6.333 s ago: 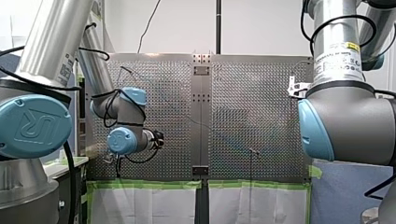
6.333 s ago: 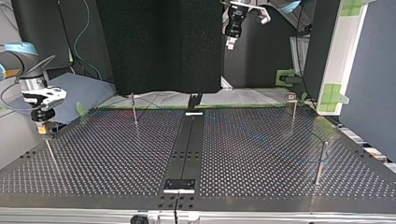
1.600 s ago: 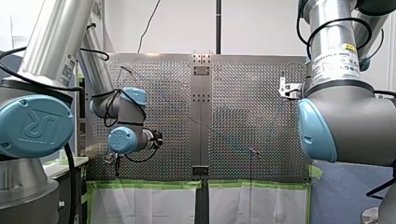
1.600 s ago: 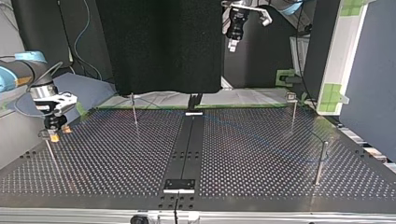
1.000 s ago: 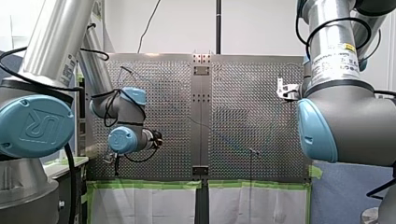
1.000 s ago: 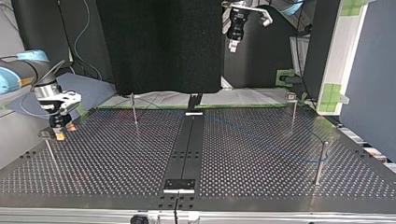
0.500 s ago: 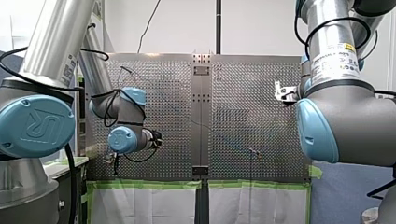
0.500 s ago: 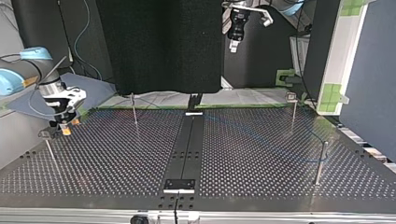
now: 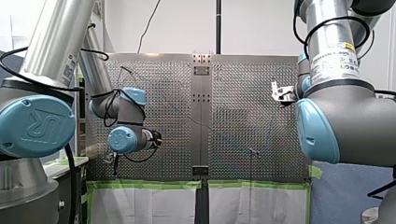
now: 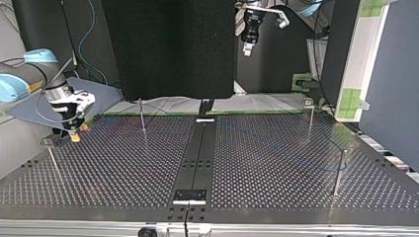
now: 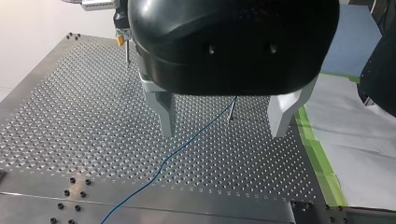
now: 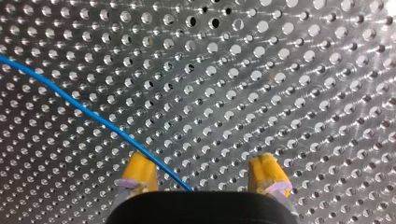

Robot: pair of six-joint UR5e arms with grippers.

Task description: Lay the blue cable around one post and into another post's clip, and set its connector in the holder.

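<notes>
The thin blue cable (image 11: 161,164) lies loose on the perforated plate. In the left wrist view it runs under my left gripper (image 11: 224,126), which hangs open well above the plate with nothing held. My right gripper (image 12: 203,175) is low over the plate and open, its yellow pads (image 12: 138,170) apart, and the blue cable (image 12: 84,108) passes between them, close to one pad. In the top view my right gripper (image 10: 74,134) sits at the left beside a clip-topped post (image 10: 51,155), and my left gripper (image 10: 248,47) is high at the back. I cannot make out the connector.
More thin posts stand on the plate (image 10: 123,173): one at the back left (image 10: 142,117), one with a clip at the back right (image 10: 310,121), and a thicker one at the right (image 10: 340,170). A black strip (image 10: 197,153) runs down the middle. Green tape (image 9: 149,185) edges the plate.
My right gripper has moved toward the top view's right and slightly back, away from the clip post at the left. My left arm has barely moved.
</notes>
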